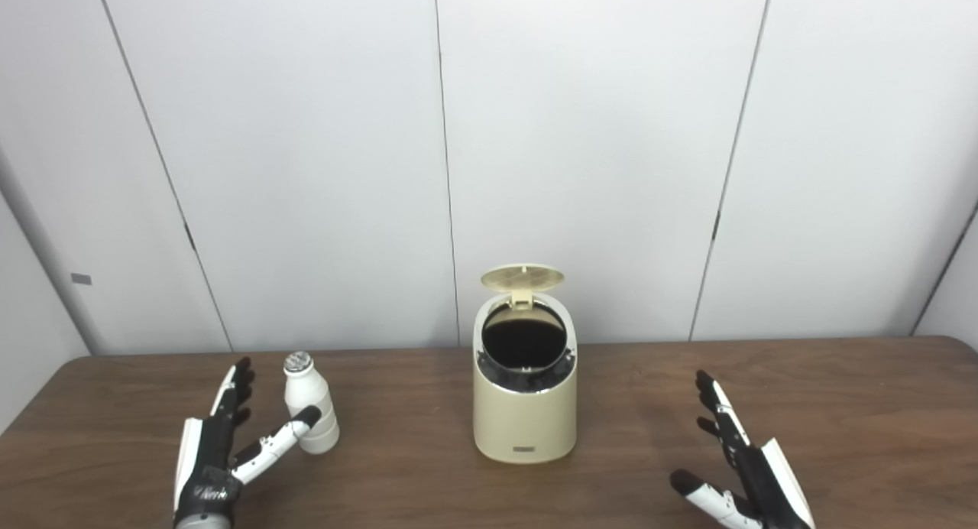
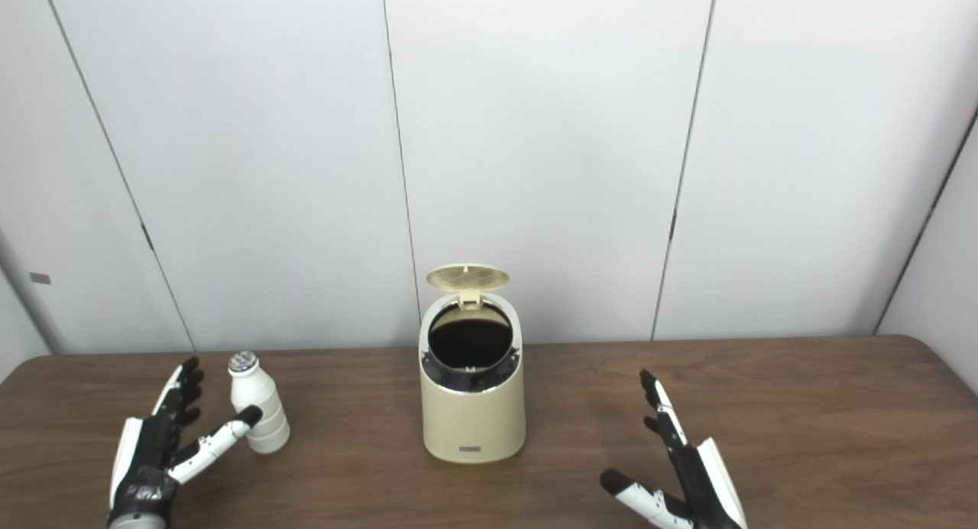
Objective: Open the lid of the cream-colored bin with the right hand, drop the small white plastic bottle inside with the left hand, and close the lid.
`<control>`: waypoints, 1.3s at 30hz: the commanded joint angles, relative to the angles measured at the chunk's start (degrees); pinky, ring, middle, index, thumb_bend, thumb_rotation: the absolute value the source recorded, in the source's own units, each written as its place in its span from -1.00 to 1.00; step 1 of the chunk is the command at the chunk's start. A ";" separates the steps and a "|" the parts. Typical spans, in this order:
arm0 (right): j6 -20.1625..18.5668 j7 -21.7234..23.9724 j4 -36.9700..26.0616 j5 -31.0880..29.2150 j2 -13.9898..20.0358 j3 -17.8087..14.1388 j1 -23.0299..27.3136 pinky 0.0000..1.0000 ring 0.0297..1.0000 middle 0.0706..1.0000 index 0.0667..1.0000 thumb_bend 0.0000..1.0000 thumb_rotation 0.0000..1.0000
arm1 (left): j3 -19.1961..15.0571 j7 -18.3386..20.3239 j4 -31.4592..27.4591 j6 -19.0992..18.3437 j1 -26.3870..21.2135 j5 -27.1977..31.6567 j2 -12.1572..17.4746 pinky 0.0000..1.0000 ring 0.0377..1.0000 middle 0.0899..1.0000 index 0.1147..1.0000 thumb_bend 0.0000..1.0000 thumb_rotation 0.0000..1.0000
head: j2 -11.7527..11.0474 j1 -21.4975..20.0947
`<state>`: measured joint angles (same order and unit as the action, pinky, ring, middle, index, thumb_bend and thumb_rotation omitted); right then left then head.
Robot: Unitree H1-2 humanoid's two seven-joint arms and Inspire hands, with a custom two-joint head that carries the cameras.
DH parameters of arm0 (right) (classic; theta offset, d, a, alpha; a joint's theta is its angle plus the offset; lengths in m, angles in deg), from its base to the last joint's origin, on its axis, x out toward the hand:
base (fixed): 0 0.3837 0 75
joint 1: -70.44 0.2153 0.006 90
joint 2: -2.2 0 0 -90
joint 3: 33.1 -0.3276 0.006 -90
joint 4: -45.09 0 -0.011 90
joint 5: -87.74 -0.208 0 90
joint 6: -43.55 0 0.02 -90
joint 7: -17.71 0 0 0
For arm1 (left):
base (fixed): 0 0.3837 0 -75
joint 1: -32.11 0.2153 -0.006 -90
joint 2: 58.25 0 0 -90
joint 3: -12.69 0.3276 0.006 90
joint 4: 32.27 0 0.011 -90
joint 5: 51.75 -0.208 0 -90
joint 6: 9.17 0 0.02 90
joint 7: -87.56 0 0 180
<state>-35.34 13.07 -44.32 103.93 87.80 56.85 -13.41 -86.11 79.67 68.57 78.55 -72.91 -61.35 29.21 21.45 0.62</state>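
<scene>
Left robot hand [image 1: 218, 452] open beside bottle [image 1: 312, 407]; bin [image 1: 524, 407] lid [image 1: 523, 277] up

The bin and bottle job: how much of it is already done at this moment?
Done: the lid of the cream bin stands open. In hand: the open left hand sits beside the upright white bottle, thumb near it, not gripping. The right hand rests open, away from the bin. Left: grasp, drop, close.

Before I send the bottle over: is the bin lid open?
Open. The lid stands tilted up behind the bin's dark mouth.
</scene>
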 commanded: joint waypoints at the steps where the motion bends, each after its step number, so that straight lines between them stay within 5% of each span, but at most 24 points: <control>1: 1.02 -0.20 -1.99 -0.41 0.30 -0.45 1.06 0.81 0.95 0.96 0.99 1.00 0.65 | 0.68 0.27 -0.01 0.80 -2.73 -0.71 1.43 0.56 0.73 0.81 0.91 1.00 -0.09 | -0.02 0.03; 16: 1.07 -0.15 -1.51 -0.28 0.55 -0.58 0.72 0.75 0.93 0.95 0.98 1.00 0.68 | 2.50 -1.34 7.29 2.54 -6.50 -0.85 1.31 0.38 0.62 0.74 0.86 1.00 -0.23 | -0.13 -0.13; 31: 0.01 -0.26 -2.65 0.18 -0.05 -0.77 0.01 0.78 0.91 0.94 0.96 1.00 0.69 | 4.43 -1.69 18.41 4.84 -13.30 -0.99 2.09 0.66 0.77 0.79 0.84 1.00 -0.39 | -0.13 -0.87; 39: -0.02 -0.39 -2.59 0.76 0.06 -0.77 0.08 0.78 0.90 0.94 0.96 1.00 0.70 | 5.95 1.35 17.60 5.01 -14.09 1.27 1.47 0.72 0.81 0.79 0.84 1.00 -0.41 | -0.11 -0.91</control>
<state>-35.89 13.28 -44.84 104.49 87.72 56.45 -14.28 -81.60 78.79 87.13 83.14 -85.10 -60.25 31.13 21.36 -0.26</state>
